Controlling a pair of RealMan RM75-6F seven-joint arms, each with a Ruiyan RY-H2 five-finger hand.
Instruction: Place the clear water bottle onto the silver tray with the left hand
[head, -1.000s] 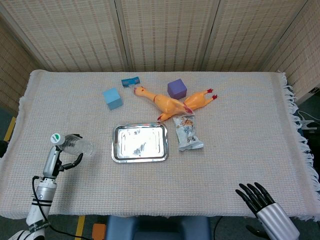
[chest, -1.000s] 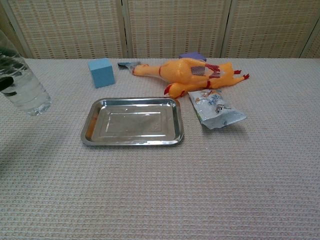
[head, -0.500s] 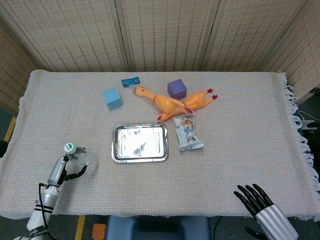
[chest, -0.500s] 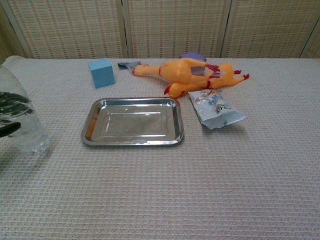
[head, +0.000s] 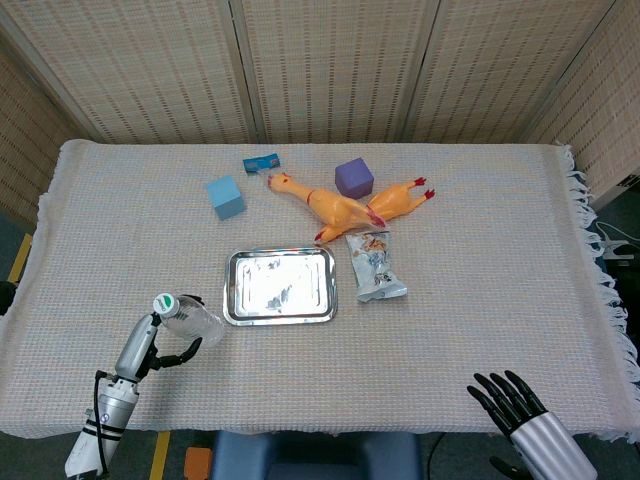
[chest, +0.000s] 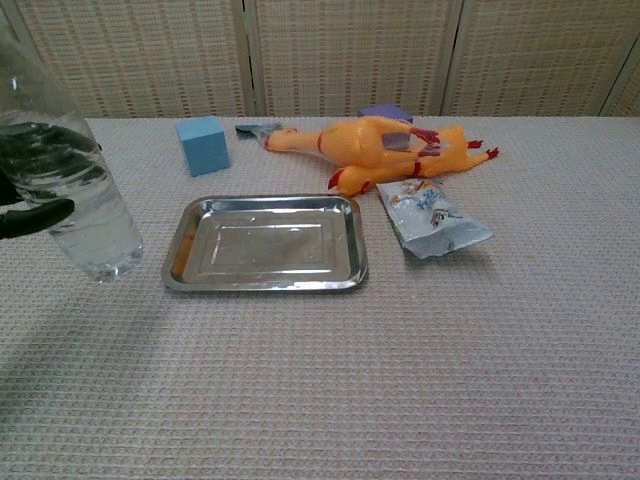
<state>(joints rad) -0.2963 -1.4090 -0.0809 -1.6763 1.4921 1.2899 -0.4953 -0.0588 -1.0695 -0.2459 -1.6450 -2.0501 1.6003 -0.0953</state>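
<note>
A: Two hands show, one in each lower corner of the head view. The left hand (head: 160, 345) sits lower left, its dark fingers (chest: 40, 150) wrapped round the bottle (chest: 75, 190).

B: And where is the bottle?

A: Left of the tray (head: 279, 286), near its lower left corner, green cap toward the lower left of the frame. In the chest view it fills the left edge, tilted, with its base hanging above the cloth just beside the tray's (chest: 265, 243) left rim. It is not on the tray.

B: The other hand?

A: The right hand (head: 512, 400) is at the lower right, past the near edge of the tabletop (head: 480, 250), fingers apart and holding nothing.

B: What else lies there?

A: Two rubber chickens (head: 345, 205) above the tray, a snack packet (head: 375, 265) just right of the tray, a purple cube (head: 354, 177) touching one chicken, a blue cube (head: 225, 196) upper left of the tray, and a small blue wrapper (head: 261, 162) beside one chicken's beak.
</note>
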